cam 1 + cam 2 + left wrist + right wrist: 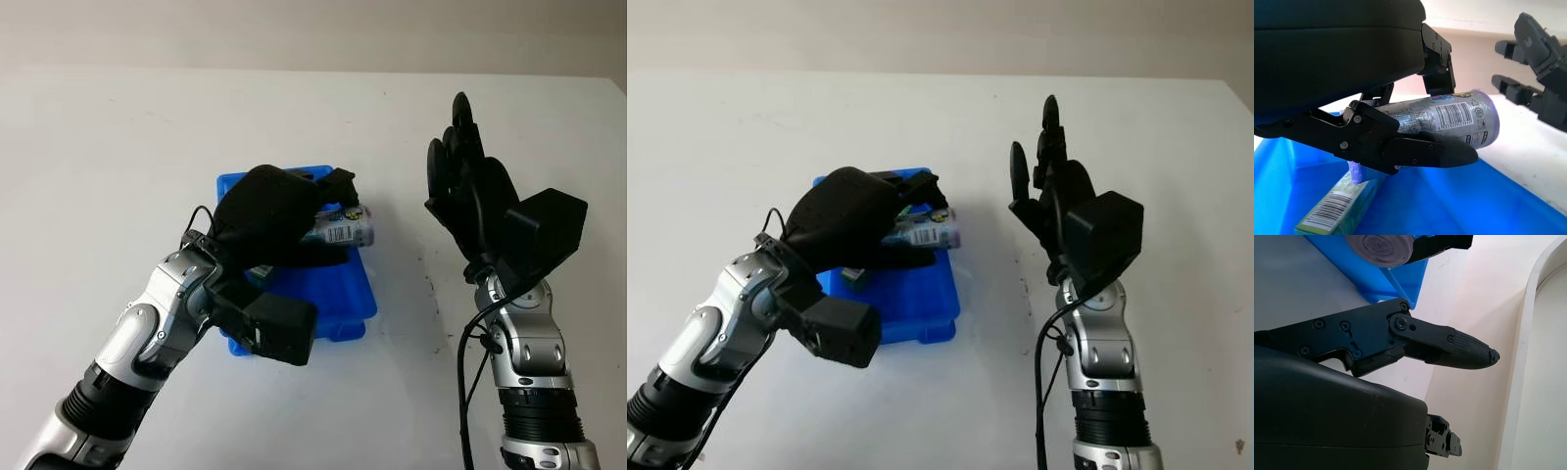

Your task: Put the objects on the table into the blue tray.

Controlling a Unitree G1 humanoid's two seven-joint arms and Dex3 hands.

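On the white surface (118,147), the blue tray (343,304) sits at centre; the left robot hand (294,220) holds a can (343,227) sideways, fingers wrapped round it, over the tray's 1 o'clock corner. Best lowered further inward before release. The open right robot hand (470,181) waits at 3 o'clock. A small box (1337,208) lies inside, largely hidden.

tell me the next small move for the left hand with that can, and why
Probably lower it a little and let go. The left hand grips the can on its side above the blue tray, clear of the floor where a green box already lies. The right hand is open beside the tray.
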